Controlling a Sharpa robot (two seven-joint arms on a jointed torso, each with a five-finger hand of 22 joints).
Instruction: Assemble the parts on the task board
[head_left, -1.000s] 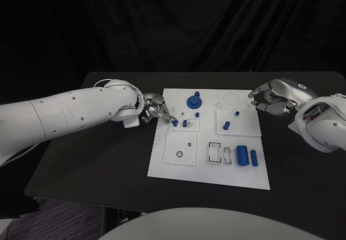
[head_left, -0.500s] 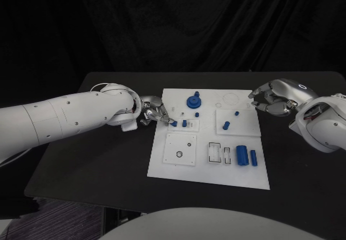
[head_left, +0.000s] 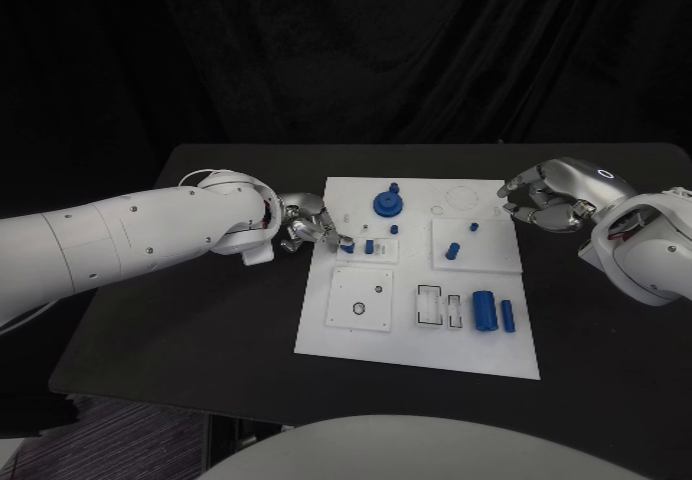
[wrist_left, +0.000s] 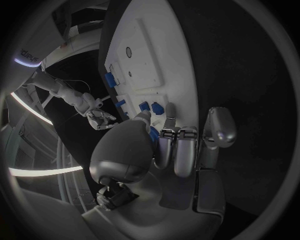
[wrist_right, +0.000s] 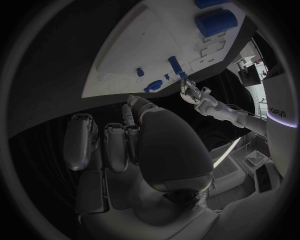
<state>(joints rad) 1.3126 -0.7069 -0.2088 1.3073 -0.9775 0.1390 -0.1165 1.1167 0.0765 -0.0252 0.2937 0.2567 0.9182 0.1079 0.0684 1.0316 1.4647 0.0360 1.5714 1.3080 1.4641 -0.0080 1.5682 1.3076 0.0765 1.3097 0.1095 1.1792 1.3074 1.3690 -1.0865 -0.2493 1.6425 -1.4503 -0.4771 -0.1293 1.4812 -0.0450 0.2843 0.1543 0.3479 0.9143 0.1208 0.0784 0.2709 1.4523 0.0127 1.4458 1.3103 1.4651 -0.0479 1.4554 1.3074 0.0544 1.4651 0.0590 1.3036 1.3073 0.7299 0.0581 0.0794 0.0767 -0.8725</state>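
Observation:
The white task board (head_left: 418, 340) lies in the middle of the black table. My left hand (head_left: 310, 225) is at the board's left edge, its fingertips over a raised square block. In the left wrist view, my left hand (wrist_left: 172, 150) has its thumb and finger at one of two blue pegs (wrist_left: 156, 107) standing in the board (wrist_left: 150, 55). My right hand (head_left: 552, 197) hovers off the board's far right corner, fingers curled in on nothing. A blue round knob (head_left: 388, 203) stands at the board's far side.
Two blue cylinders (head_left: 485, 310) lie in the board's near right part, beside rectangular slots (head_left: 430, 305). A blue peg (head_left: 451, 250) stands on the right raised plate. A square plate with a hole (head_left: 361, 297) sits near left. Black table (head_left: 216, 320) surrounds the board.
My left arm has shifted slightly while its hand stays at the board's left edge. My right hand has not moved.

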